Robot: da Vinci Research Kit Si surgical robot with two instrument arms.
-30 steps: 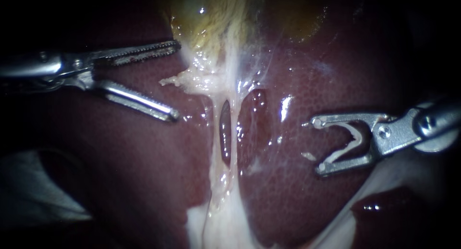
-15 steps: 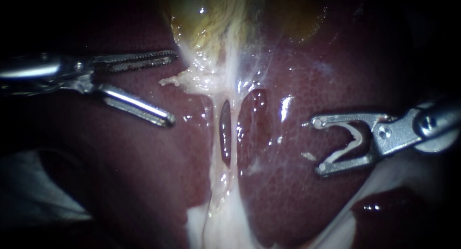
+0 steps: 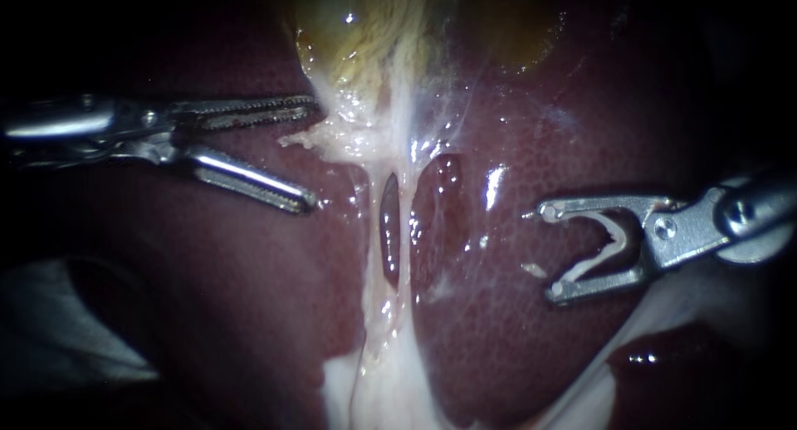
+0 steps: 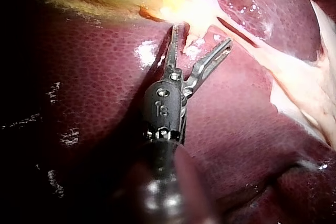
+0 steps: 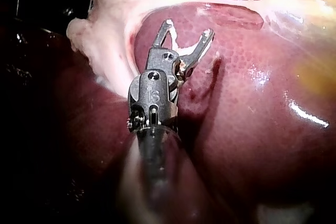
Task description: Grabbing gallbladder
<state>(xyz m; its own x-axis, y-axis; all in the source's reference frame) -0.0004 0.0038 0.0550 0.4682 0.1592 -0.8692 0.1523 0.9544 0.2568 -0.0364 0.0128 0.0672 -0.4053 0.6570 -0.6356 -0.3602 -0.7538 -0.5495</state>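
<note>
Parted wide and gripping nothing at the left instrument (image 3: pixel 313 154), with the serrated upper jaw's tip just beside the frayed pale tissue (image 3: pixel 349 135) under the gallbladder (image 3: pixel 357 40) and the smooth lower jaw angled down over the liver (image 3: pixel 515 347). A fringe of that pale tissue lying between the spread jaws, contact impossible to tell. Likewise gaping but holding a white clip at the right instrument (image 3: pixel 548 252), poised over bare liver, well apart from the gallbladder. At top centre of the endoscope view, the yellowish, glistening gallbladder, held by neither instrument. Below it, two pale strands (image 3: pixel 378 314) running down across the liver, a dark slit between them.
</note>
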